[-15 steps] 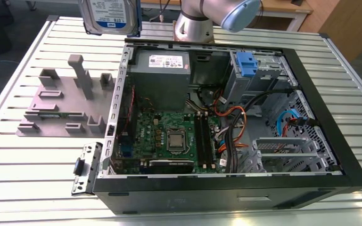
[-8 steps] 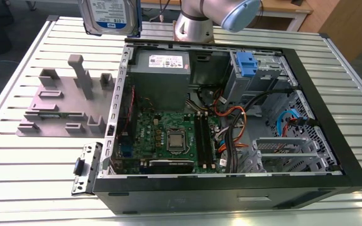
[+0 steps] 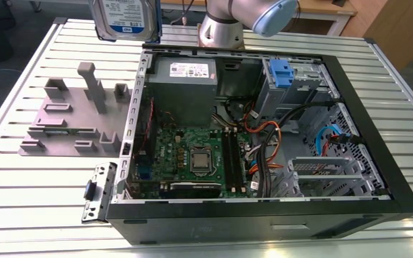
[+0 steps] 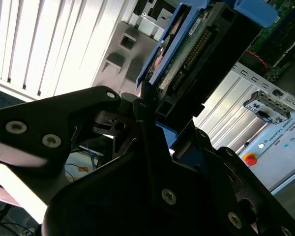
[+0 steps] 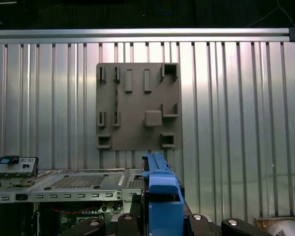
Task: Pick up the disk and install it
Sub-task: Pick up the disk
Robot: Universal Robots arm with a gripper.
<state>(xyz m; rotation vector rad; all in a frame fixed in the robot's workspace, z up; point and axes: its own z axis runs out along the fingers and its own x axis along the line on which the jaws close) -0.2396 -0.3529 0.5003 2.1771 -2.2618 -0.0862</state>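
Observation:
The disk hangs high above the table's far edge, beyond the open computer case, with its white-and-blue label facing the exterior view. Its blue caddy frame runs along its side. In the second wrist view my gripper is shut on the disk, black fingers clamping the caddy's end, with the drive's connector edge showing. The first wrist view looks down along the caddy's blue edge, which sits between the gripper's jaws, over the table and the case's rim.
A grey fixture plate with upright posts lies on the slatted table at the exterior view's left. Inside the case are a grey power supply, the motherboard, cables, and a blue-handled caddy in the drive bay. A metal bracket lies beside the case.

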